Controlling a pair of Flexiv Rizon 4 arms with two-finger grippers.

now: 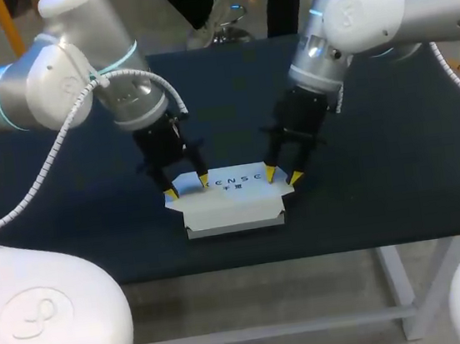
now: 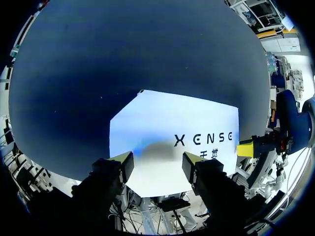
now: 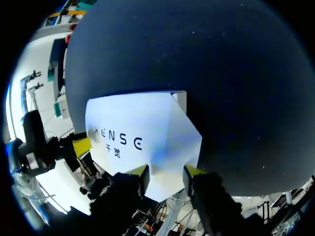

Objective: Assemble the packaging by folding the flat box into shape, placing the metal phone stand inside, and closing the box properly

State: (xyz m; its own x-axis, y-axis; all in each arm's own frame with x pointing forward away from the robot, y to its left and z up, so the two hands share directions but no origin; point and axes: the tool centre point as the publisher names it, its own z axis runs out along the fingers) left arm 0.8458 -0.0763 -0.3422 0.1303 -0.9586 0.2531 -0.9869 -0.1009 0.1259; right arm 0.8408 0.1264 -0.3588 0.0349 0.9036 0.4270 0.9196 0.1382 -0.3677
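Observation:
The white box (image 1: 234,205) lies folded up on the dark table, its printed lid facing up. My left gripper (image 1: 186,186) stands over the box's left end, open, with its yellow tips down on the lid. In the left wrist view the box (image 2: 167,123) fills the space ahead of the left gripper (image 2: 157,164). My right gripper (image 1: 282,175) stands open over the right end, its tips astride that edge. In the right wrist view a pointed end of the box (image 3: 142,123) runs in between the right gripper's (image 3: 166,172) fingers. No metal phone stand shows in any view.
The dark table cover (image 1: 380,162) stretches bare to both sides and behind the box. The box sits close to the table's front edge (image 1: 307,251). Each wrist view catches a yellow tip of the other arm beside the box.

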